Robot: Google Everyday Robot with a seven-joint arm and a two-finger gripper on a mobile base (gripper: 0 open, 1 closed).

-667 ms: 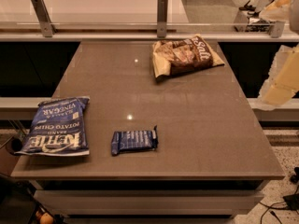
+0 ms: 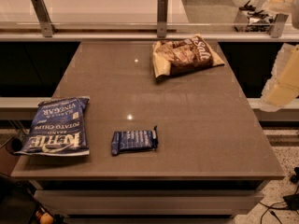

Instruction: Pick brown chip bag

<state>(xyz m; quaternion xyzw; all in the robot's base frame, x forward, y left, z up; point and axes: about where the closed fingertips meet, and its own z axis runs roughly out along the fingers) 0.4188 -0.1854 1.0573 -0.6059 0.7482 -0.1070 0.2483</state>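
Brown chip bag (image 2: 184,55) lying flat at the far end of the table (image 2: 196,125), right of the middle. Gripper (image 2: 254,14) up in the far right corner, well apart from the bag (wide open). Blue chip bag (image 2: 55,127) and small bar packet (image 2: 134,140) near the front.

You'll find only one small change, up in the far right corner beyond the desk (image 2: 196,125). The pale upper part of the arm (image 2: 285,85), where the end effector (image 2: 282,3) sits, has pulled upward toward the top edge of the view. It reached lower a moment ago and covered the metal bracket (image 2: 278,26) on the rail behind the desk. That bracket now shows in full beneath it.
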